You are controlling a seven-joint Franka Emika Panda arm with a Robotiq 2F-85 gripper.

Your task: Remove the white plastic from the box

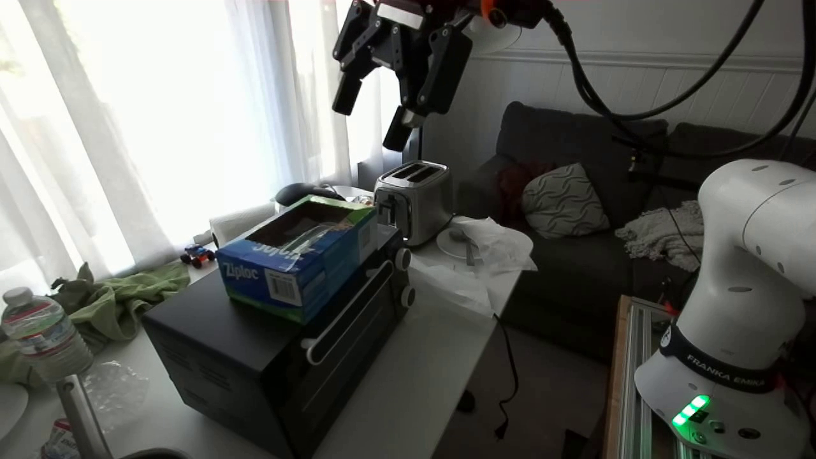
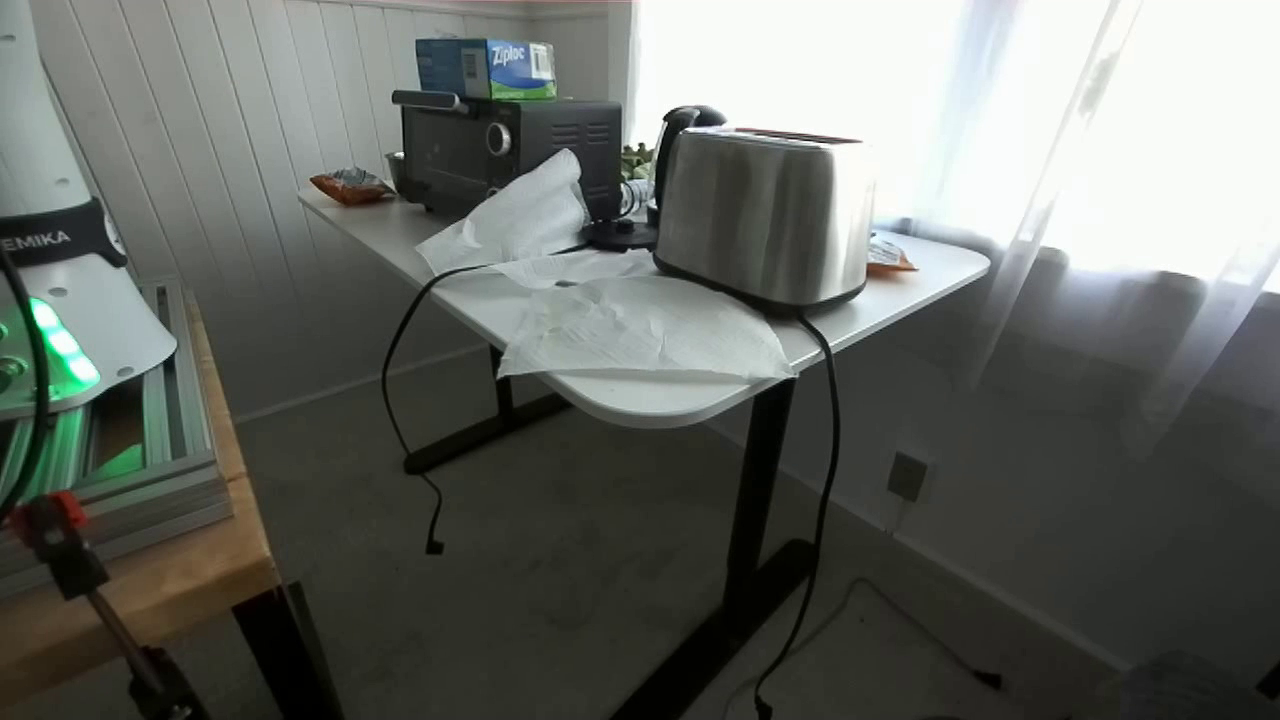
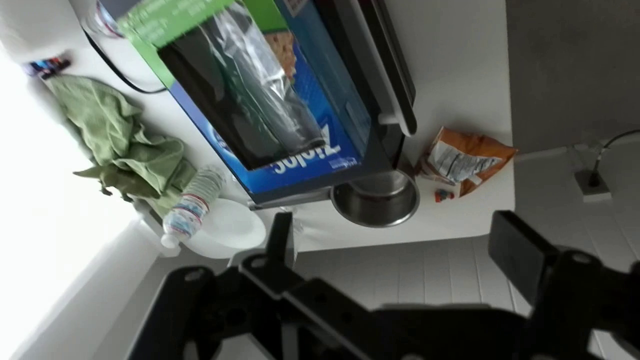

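A blue and green Ziploc box (image 1: 255, 275) lies on top of the black toaster oven. It also shows in an exterior view (image 2: 522, 66) and in the wrist view (image 3: 312, 162). Its top has a long opening. Clear, shiny plastic (image 3: 270, 75) lies inside along one side of the opening in the wrist view, and a little shows in an exterior view (image 1: 312, 237). My gripper (image 1: 371, 120) is open and empty, high above the table and apart from the box. Its spread fingers (image 3: 392, 232) show in the wrist view; it is out of sight in an exterior view.
The toaster oven (image 1: 210, 344) stands on the white table. A steel toaster (image 1: 417, 197), white sheets (image 2: 640, 325) and a plate (image 1: 519, 239) lie beyond it. A bottle (image 3: 187, 212), green cloth (image 3: 107, 125), metal pot (image 3: 377, 205) and orange bag (image 3: 470, 157) surround the oven.
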